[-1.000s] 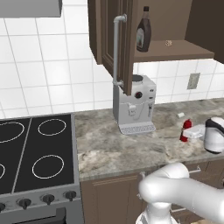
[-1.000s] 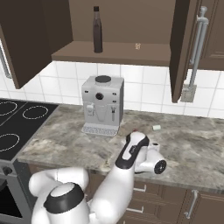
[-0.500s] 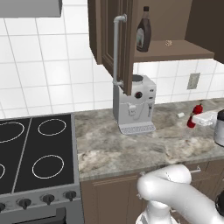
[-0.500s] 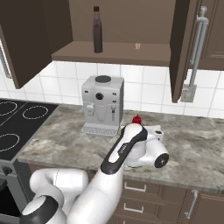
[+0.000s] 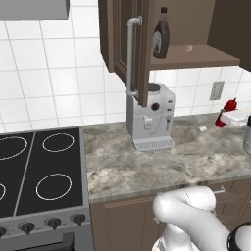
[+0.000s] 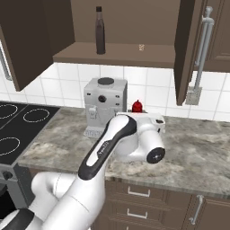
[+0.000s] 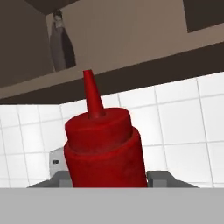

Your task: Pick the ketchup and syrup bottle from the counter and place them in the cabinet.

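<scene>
Gripper: my gripper (image 5: 226,117) is closed on the ketchup (image 5: 226,112), jaws held well apart by its wide body. In the hand view the bottle (image 7: 103,151) stands between my fingers, whose grey pads show at either side of its base.

Ketchup, position: lifted clear of the counter (image 5: 147,164), in the air to the right of the coffee machine (image 5: 150,116). From the right base view its red cap (image 6: 137,106) shows just above my hand, in front of the tiled wall.

Ketchup, long axis: near vertical. The tapered nozzle points up toward the cabinet (image 6: 112,51) shelf, leaning slightly off plumb in the hand view.

Syrup bottle: the syrup bottle (image 5: 160,40) stands upright on the cabinet shelf, so I judge 1 of the 2 placements done.

Risk 1: the grip sits low on a soft squeeze bottle, so a fast swing could tip or slip it.

Risk 2: the shelf edge lies between the bottle and its place. Too shallow a rise would catch the nozzle on the shelf's underside.

Risk 3: the open cabinet door (image 5: 138,44) hangs near the path, and my wrist could strike it.

Risk 4: setting down too near the syrup bottle could knock it over.
</scene>
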Tool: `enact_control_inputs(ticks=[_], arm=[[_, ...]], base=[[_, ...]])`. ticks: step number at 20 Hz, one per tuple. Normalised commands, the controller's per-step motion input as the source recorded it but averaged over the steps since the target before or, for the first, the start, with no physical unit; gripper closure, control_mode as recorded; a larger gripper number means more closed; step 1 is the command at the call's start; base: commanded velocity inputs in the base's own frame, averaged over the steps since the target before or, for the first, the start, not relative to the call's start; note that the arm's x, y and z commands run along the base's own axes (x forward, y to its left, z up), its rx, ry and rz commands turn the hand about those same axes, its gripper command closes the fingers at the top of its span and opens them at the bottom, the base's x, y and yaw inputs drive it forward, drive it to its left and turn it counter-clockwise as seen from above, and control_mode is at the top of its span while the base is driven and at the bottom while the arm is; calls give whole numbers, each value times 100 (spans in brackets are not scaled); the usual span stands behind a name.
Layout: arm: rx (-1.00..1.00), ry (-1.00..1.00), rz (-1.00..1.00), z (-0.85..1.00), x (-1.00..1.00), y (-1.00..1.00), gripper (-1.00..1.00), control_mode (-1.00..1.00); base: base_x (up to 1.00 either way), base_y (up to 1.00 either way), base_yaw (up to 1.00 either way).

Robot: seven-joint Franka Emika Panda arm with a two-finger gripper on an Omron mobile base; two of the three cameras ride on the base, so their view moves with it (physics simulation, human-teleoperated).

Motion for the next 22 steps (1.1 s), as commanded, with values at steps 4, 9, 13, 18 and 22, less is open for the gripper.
enact_control_inputs(ticks=[4, 9, 13, 18, 22], arm=[[-9, 4, 0, 71, -51, 45, 100, -100], [0, -2, 0, 100, -20, 32, 100, -100], [0, -3, -2, 100, -16, 22, 100, -100], [0, -7, -3, 100, -10, 24, 100, -100], [-1, -11, -8, 93, 4, 31, 100, -100]], base=[[0, 0, 0], [0, 0, 0], [0, 0, 0], [0, 0, 0], [0, 0, 0]])
